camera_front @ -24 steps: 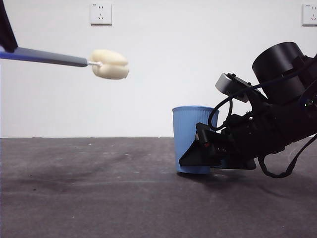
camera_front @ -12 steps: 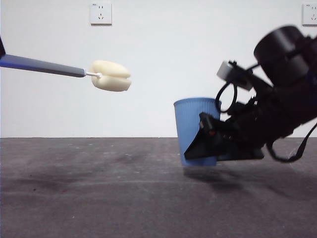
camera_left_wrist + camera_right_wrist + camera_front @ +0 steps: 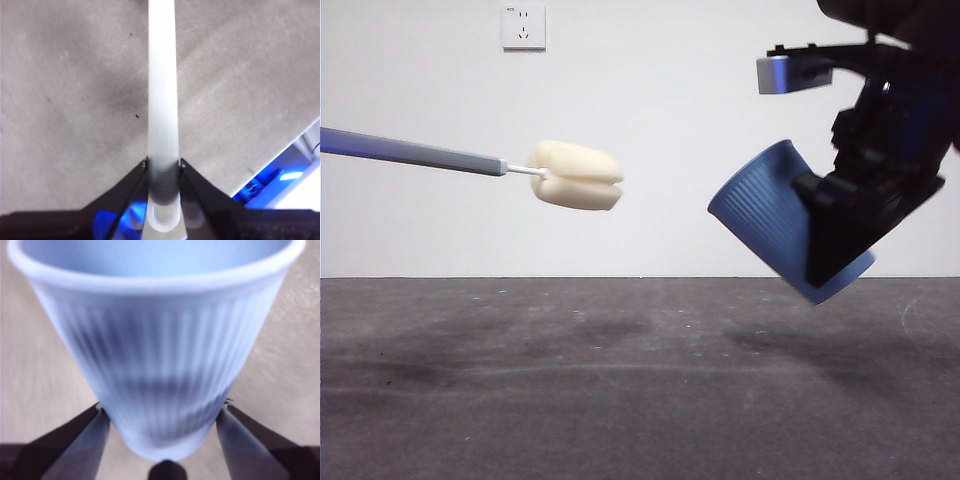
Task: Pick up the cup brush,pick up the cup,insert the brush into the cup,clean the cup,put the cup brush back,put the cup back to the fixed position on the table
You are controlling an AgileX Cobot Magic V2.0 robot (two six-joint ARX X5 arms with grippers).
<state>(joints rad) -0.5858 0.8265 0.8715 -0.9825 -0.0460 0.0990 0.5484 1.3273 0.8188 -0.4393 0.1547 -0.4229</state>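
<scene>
Table (image 3: 570, 390): dark grey matte surface filling the lower part of the front view, nearest the camera, scuffed with pale marks; nothing rests on the stretch that shows.

Cup (image 3: 770, 215): blue ribbed tumbler, right of centre in the front view, held clear of the table and tilted, with its open mouth toward the upper left and its narrower base toward the lower right.

Right gripper (image 3: 840, 235): big and dark, entering from the upper right of the front view; its jaws are clamped on the cup's lower half.

Cup between the right jaws (image 3: 160, 355): in the right wrist view the tumbler fills the frame, rim at the top, base low in the middle, with one dark jaw pressed against each side near the base. Right gripper (image 3: 162, 437).

Cup brush (image 3: 575, 175): in the air at mid height, left of centre in the front view, nearly level; the grey handle runs in from the left edge and the cream-yellow sponge head points at the cup's mouth, well apart from it.

Left gripper (image 3: 162, 172): out of sight in the front view; in the left wrist view its jaws are closed on the brush handle near the white looped end, at the bottom centre of the frame, the pale handle (image 3: 162, 90) running straight up the frame.

Between brush and cup: open air.

Wall (image 3: 660, 120): plain white, farthest back.

Wall socket (image 3: 523, 27): white plate, upper left of the front view.
</scene>
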